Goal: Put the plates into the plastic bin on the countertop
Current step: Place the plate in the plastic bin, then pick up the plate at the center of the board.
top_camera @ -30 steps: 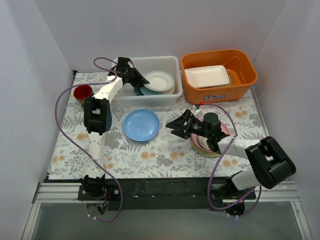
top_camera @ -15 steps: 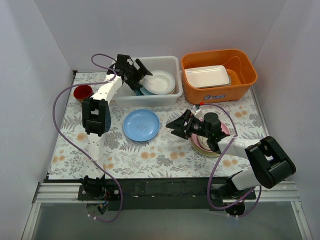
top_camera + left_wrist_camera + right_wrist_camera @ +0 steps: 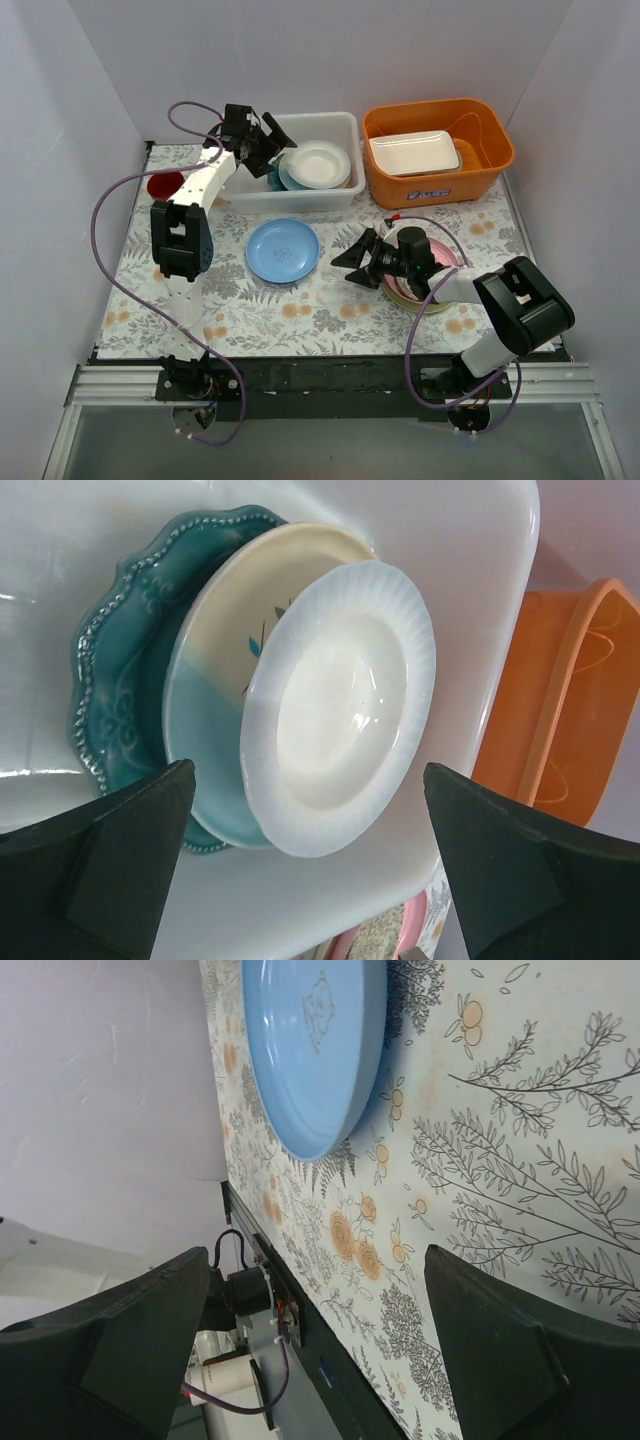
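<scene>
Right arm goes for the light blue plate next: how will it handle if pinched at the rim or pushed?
The light blue plate looks stiff and glossy, so probably slippery in a pinch. It lies flat on the countertop with a low rim, so a push would likely slide it, not tip it. It may chip if dropped.

plastic bin (image 3: 300, 196): far centre of countertop (image 3: 330, 310); three stacked plates (image 3: 318, 163) inside
my left gripper (image 3: 275, 150): over the bin's left half
lone plate (image 3: 283, 250): just before the bin
my right gripper (image 3: 345, 268): right of lone plate
plate stack (image 3: 420, 300): under my right arm
tub (image 3: 440, 185): right of bin, tray (image 3: 415, 152) inside
cup (image 3: 163, 185): left of bin
</scene>
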Robot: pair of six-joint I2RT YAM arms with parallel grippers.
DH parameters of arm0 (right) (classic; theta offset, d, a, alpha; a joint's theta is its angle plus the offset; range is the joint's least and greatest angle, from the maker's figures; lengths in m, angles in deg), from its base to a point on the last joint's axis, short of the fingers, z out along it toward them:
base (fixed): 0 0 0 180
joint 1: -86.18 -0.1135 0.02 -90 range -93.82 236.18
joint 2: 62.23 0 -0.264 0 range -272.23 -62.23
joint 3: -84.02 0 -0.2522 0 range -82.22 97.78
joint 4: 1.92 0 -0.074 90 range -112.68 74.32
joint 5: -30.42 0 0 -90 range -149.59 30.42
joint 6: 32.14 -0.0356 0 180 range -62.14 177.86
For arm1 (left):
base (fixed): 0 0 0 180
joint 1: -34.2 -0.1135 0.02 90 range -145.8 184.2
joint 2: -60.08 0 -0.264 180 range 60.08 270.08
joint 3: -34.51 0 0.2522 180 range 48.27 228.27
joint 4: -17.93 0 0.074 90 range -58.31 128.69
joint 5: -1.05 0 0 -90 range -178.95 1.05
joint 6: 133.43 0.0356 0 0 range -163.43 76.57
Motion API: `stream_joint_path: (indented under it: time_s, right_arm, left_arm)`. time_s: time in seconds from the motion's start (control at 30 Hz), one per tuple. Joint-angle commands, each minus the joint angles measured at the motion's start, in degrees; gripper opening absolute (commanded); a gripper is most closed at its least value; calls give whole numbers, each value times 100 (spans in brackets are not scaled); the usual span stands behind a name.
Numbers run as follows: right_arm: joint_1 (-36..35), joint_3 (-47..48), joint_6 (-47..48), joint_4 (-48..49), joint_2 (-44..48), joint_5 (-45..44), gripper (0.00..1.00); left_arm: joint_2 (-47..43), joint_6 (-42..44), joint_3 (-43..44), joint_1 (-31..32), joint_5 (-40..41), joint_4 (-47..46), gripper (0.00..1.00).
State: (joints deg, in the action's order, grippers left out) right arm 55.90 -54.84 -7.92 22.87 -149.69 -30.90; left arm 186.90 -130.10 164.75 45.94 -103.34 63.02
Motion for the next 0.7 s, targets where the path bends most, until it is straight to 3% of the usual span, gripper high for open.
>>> stream_joint_path:
  time_s: [0.0, 0.37, 0.67]
  right_arm:
    - [-109, 303, 48, -40, -96, -73, 94]
    - [-294, 515, 92, -295, -140, -232, 93]
    - [-399, 585, 162, -356, -377, -320, 89]
  left_arm:
    - [-1149, 221, -634, -102, 59, 14, 98]
    - [-3215, 327, -2893, -164, -494, -768, 98]
    - [-5313, 265, -4792, -155, -793, -734, 98]
